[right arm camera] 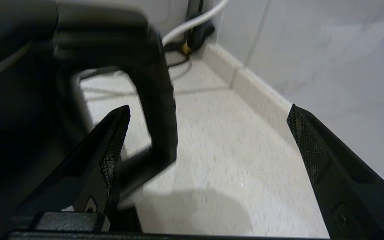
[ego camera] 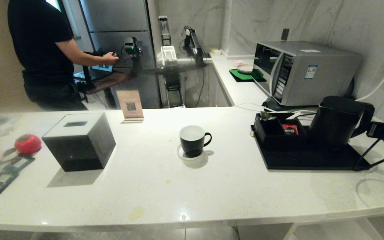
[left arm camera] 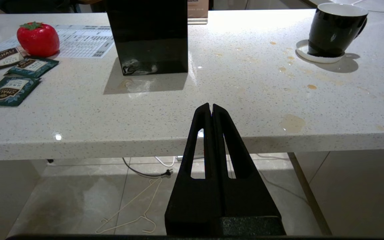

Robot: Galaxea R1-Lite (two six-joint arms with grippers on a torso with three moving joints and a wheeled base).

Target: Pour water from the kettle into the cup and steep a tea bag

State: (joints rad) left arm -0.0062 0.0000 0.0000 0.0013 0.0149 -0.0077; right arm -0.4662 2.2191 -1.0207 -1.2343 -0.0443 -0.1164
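Starting at the far left of the white speckled stone counter (ego camera: 152, 186), a glossy red strawberry-shaped ornament (ego camera: 27, 144) sits beside several dark green foil tea sachets (left arm camera: 10, 90) lying flat. Next comes a black cube tissue box (ego camera: 80, 141) with a slot in its top, and behind it a small brown card sign (ego camera: 130, 106) stands upright. A person in a black shirt (ego camera: 42, 50) stands beyond the counter at a desk.

The left gripper (left arm camera: 211, 108) is held higher than the counter top, its jaws pressed together and holding nothing.

Near the counter's middle, the small black mug with a white inside (ego camera: 193, 140) stands upright on a small white round coaster (ego camera: 182, 155), its loop handle turned to the right.

Further right, a flat black tray (ego camera: 312, 160) carries a black compartment box (ego camera: 277, 133) holding a red sachet, and just beside that the tall matte black electric kettle (ego camera: 337, 120), upright, its loop handle facing right. A silver microwave oven (ego camera: 307, 71) stands behind.

At the right edge, the right gripper (right arm camera: 208, 123) sits close to the kettle's handle with jaws spread wide: one finger lies next to the handle, the other well clear of it, gripping nothing.
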